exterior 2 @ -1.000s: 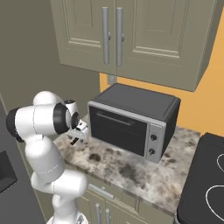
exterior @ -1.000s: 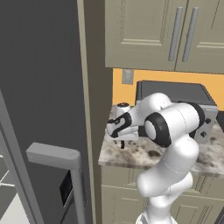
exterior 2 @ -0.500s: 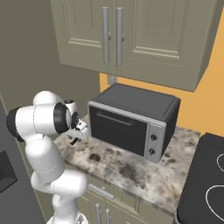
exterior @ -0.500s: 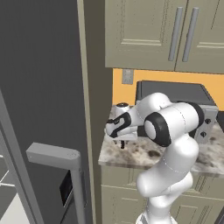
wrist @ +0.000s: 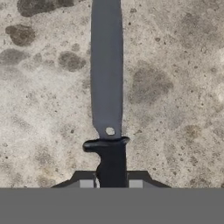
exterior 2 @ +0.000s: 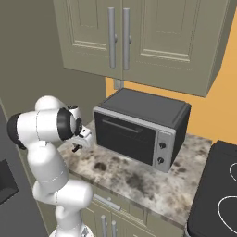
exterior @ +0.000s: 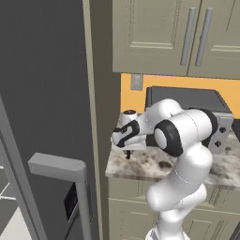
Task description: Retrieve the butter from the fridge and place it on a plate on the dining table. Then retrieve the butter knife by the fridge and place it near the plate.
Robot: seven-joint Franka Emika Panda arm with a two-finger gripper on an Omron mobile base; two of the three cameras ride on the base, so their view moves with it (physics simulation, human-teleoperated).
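**Knife gripped at the counter beside the fridge**

Marble counter (exterior 2: 139, 180) runs between the fridge (exterior: 42, 103) on the left and a black microwave (exterior 2: 139, 127) at the right. The gripper (wrist: 111, 180) is lowered to the counter's left end, jaws drawn in against the black handle of the butter knife (wrist: 106, 87). The grey blade lies flat on the marble, pointing away from the hand. Gripping at the handle leaves the blade free, judged suitable for lifting it level. The knife appears not yet raised. Butter and plate cannot be assessed from this position.
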